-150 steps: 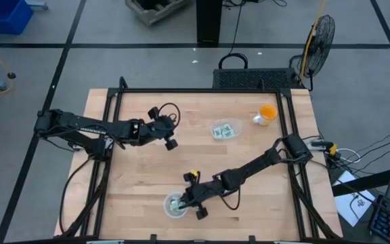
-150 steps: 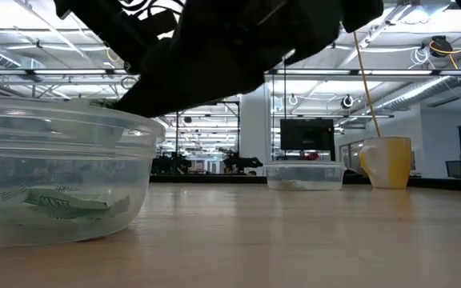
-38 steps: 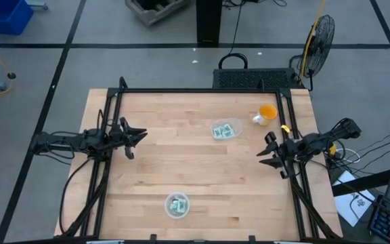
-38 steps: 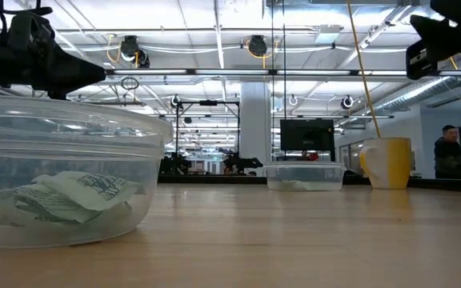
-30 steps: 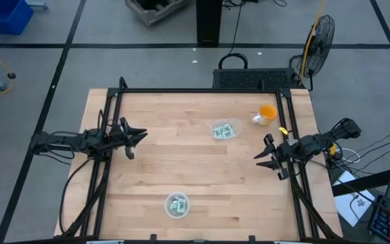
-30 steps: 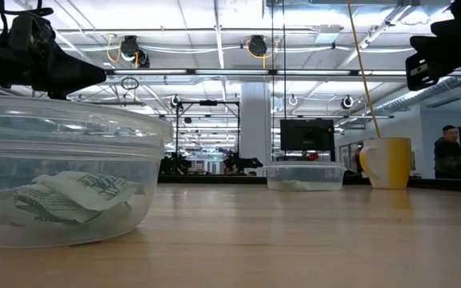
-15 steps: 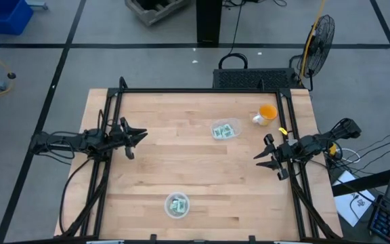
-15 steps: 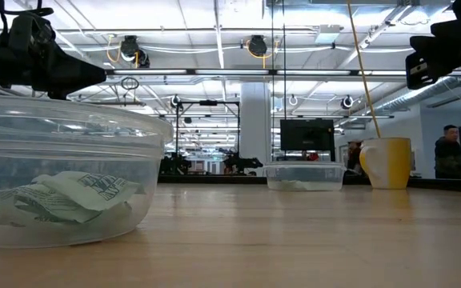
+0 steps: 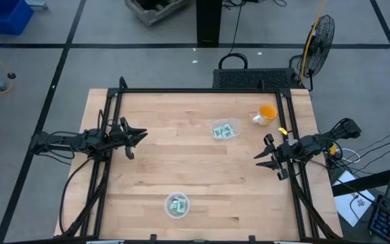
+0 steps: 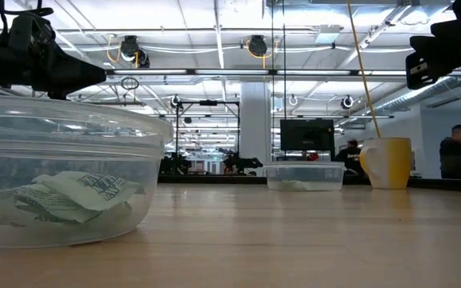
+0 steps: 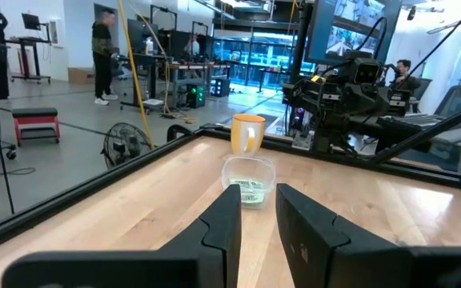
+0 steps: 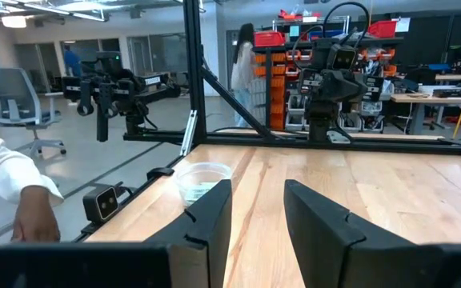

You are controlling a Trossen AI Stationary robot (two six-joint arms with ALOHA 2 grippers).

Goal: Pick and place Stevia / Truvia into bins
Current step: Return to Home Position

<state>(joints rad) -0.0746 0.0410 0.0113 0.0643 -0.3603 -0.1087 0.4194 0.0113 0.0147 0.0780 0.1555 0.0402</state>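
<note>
Green-and-white sachets lie in two clear bowls. One bowl stands near the table's near edge and shows large in the low view. The other stands toward the far right and also shows in the left wrist view. I see no loose sachet on the table. My left gripper is open and empty at the table's left edge, above the wood. My right gripper is open and empty at the table's right edge. The right wrist view shows the near bowl beyond its fingers.
An orange cup stands at the far right, just behind the far bowl. Black frame rails run along the table's edges. A person's sleeve and hand show beside the table in the right wrist view. People stand in the room beyond.
My right gripper has moved away from the near bowl to the table's right edge and has since kept still. Both grippers stay open.
</note>
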